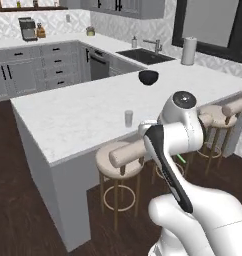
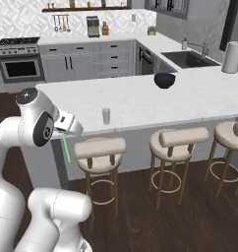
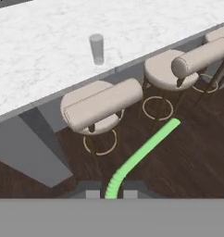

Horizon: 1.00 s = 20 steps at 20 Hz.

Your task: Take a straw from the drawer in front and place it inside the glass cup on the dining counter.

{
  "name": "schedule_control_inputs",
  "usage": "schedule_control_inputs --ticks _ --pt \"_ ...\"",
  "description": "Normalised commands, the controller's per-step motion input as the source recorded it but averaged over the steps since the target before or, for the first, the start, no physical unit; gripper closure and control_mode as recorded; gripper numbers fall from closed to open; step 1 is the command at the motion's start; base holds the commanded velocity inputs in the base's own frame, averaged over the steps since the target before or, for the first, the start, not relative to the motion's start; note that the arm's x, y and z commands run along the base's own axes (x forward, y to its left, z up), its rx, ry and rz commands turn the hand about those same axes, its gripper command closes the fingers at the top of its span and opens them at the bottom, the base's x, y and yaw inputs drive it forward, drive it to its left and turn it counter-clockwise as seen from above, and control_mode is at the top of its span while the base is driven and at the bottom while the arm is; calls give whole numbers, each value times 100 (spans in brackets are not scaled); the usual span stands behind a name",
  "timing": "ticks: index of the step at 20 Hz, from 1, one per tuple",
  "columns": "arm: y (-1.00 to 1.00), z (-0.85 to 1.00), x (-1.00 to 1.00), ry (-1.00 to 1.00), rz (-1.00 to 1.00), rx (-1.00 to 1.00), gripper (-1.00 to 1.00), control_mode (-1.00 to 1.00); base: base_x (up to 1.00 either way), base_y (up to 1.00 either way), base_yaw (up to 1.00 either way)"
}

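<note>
Straw point(image 3: 144, 152) runs from lower centre toward the frame's right, pinched in our gripper's point(image 3: 112, 194) closed jaws — we hold it over the floor, away from the glass cup point(image 3: 97, 48), upper left on the dining counter point(image 3: 49, 69), tip downward.

Even, bright, soft rendered light

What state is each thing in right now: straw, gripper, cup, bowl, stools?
Straw: held at its ribbed end, pointing out over the floor.
Gripper: shut on the straw.
Cup: upright on the dining counter, near its edge; no straw inside.
Bowl: upright on the counter.
Stools: standing along the counter.
</note>
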Motion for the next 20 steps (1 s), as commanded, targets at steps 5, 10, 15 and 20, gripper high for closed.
schedule_control_inputs --ticks 5,10,15,20 --pt "0 0 0 0 0 0 100 100 10 -79 52" --pt "0 0 0 0 0 0 100 100 10 -85 50" --pt "0 0 0 0 0 0 100 100 22 -85 41" --pt "0 0 0 0 0 0 100 100 87 -25 7"
